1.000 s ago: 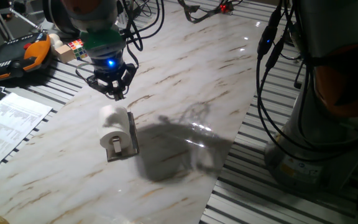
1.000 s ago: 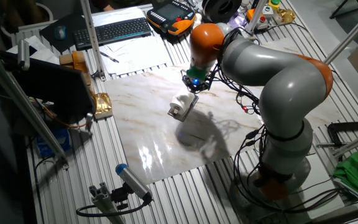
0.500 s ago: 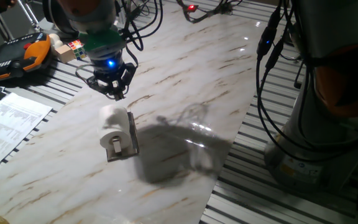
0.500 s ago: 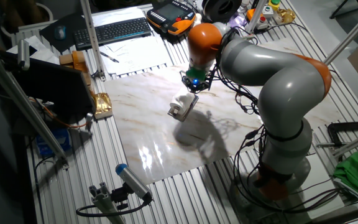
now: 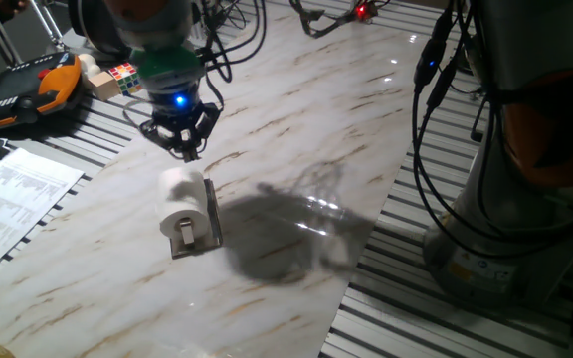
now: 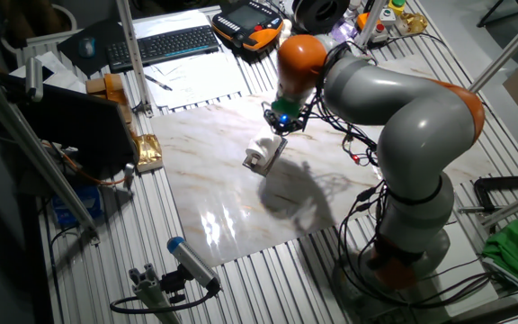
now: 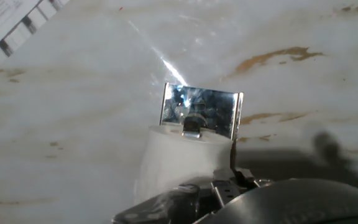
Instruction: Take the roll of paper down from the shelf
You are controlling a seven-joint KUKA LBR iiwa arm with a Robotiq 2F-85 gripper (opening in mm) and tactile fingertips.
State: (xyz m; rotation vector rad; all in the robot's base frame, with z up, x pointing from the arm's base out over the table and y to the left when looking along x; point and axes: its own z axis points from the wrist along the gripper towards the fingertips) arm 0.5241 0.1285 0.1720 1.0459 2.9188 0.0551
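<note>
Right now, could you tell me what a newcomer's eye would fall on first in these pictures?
Most likely the big grey-and-orange arm bent over the marble-patterned table, its end effector with a blue light hovering just above the roll of paper. The white roll sits on its small shelf mid-table; the hand view shows a shiny metal bracket there.

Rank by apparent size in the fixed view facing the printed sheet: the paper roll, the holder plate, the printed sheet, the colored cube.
1. Printed sheet, though partly cropped.
2. Roll of paper.
3. Holder plate, seen edge-on and overlapping the roll.
4. Colored cube, though farther from camera.
</note>
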